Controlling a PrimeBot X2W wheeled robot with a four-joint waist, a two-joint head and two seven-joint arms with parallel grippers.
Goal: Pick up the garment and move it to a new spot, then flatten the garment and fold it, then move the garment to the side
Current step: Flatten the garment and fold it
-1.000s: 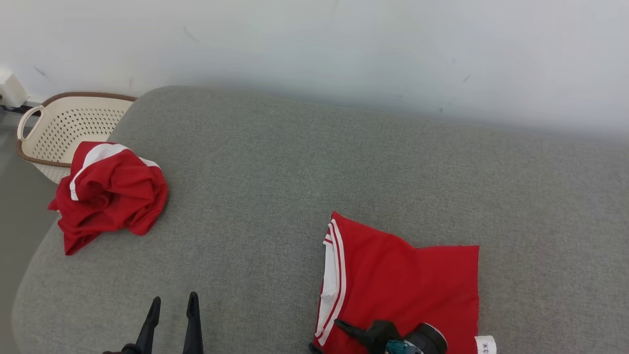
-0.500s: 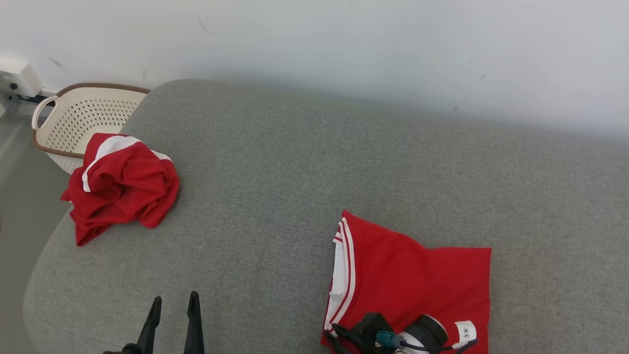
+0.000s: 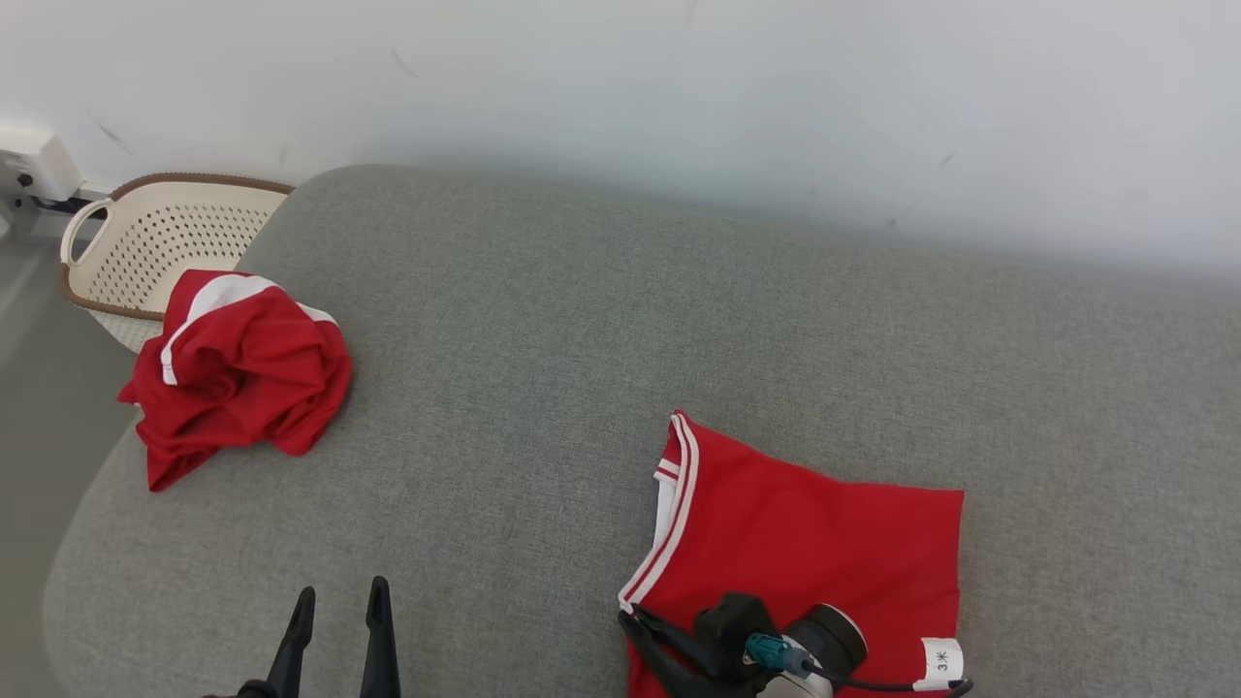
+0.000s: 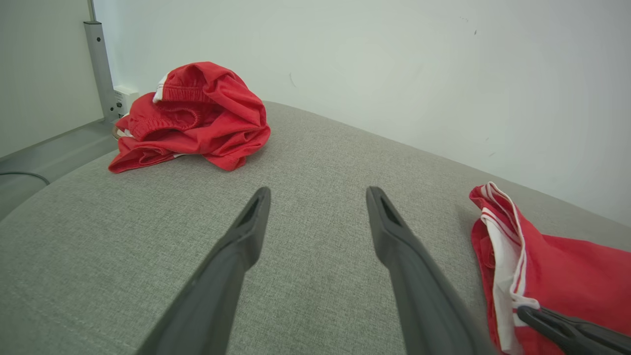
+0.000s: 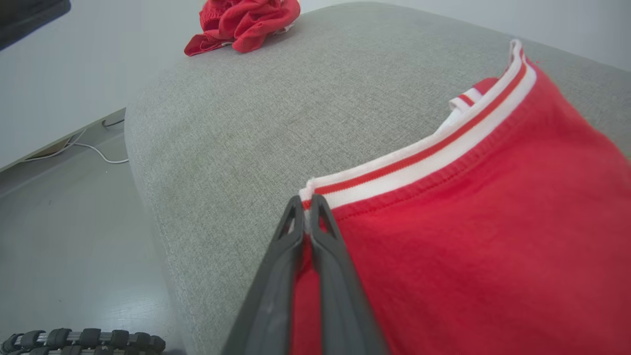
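Observation:
The folded red garment (image 3: 814,523) with a white-and-red striped hem lies on the grey cushion (image 3: 582,339) at the lower right. My right gripper (image 3: 628,618) is shut on its near left corner, pinching the striped hem; the right wrist view shows the gripper (image 5: 306,199) closed on that corner of the garment (image 5: 468,222). My left gripper (image 3: 337,596) stands open over bare cushion at the lower left, holding nothing. Seen from the left wrist, that gripper (image 4: 318,195) points across the cushion with the garment (image 4: 567,266) to its right.
A second, crumpled red garment (image 3: 242,373) lies at the cushion's far left edge, beside a cream perforated basket (image 3: 145,233). A white wall runs behind the cushion. The floor (image 5: 74,236) drops away at the cushion's near left side.
My right gripper has closed from open onto the folded garment's striped corner, and that corner has been pulled slightly outward to the left. The head camera has shifted a little. The left gripper has stayed put.

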